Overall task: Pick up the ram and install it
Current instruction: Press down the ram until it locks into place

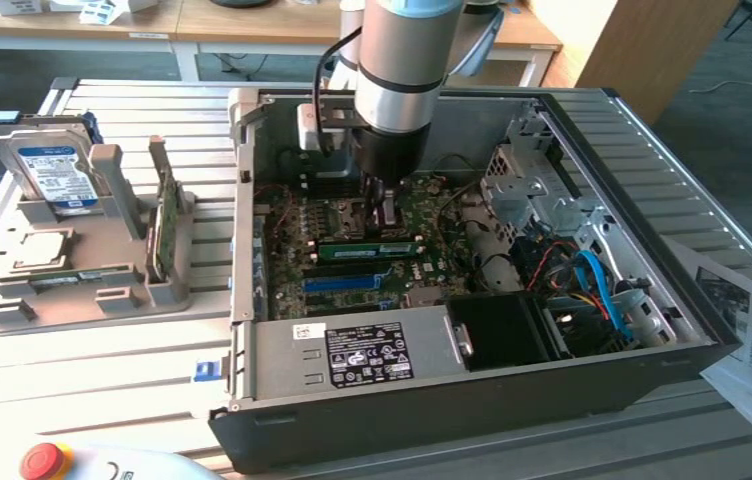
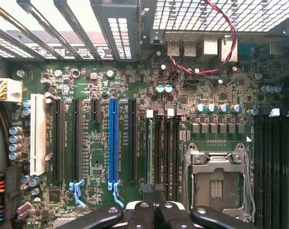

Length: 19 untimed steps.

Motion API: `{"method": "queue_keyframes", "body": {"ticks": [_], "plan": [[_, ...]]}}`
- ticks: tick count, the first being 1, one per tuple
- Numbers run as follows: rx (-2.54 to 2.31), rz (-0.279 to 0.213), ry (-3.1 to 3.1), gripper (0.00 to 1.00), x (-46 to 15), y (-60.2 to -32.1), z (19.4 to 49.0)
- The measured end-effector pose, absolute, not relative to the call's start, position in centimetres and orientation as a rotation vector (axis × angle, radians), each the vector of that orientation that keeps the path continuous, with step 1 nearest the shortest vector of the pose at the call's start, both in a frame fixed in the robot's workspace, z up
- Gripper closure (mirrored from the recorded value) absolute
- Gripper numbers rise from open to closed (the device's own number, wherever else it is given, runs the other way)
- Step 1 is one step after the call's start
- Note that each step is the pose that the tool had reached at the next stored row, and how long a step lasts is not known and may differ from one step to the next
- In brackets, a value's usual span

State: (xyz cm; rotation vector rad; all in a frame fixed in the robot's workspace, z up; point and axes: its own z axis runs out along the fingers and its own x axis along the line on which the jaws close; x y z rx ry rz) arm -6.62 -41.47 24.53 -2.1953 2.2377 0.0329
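The ram [image 1: 369,248], a narrow green stick, stands on edge in a slot of the motherboard [image 1: 303,215] inside the open computer case [image 1: 483,400]. In the wrist view the ram [image 2: 150,152] is edge-on among the black memory slots. My gripper [image 1: 387,220] reaches down into the case and hangs just above the ram, near its middle. Its dark fingers [image 2: 143,213] are shut together with nothing between them. Whether they touch the ram's top edge I cannot tell.
A grey fixture [image 1: 109,290] at the exterior view's left holds a hard drive [image 1: 49,170] and an upright green card [image 1: 160,220]. In the case are the power supply [image 1: 356,355], a drive cage [image 1: 530,190], loose cables [image 1: 596,280], a blue slot [image 2: 113,143] and the CPU socket [image 2: 216,181].
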Motion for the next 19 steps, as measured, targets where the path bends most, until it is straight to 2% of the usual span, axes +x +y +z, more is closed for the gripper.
{"method": "queue_keyframes", "body": {"ticks": [19], "plan": [[-2.195,0.033,2.238,0.89,-6.97,-41.48,23.97]]}}
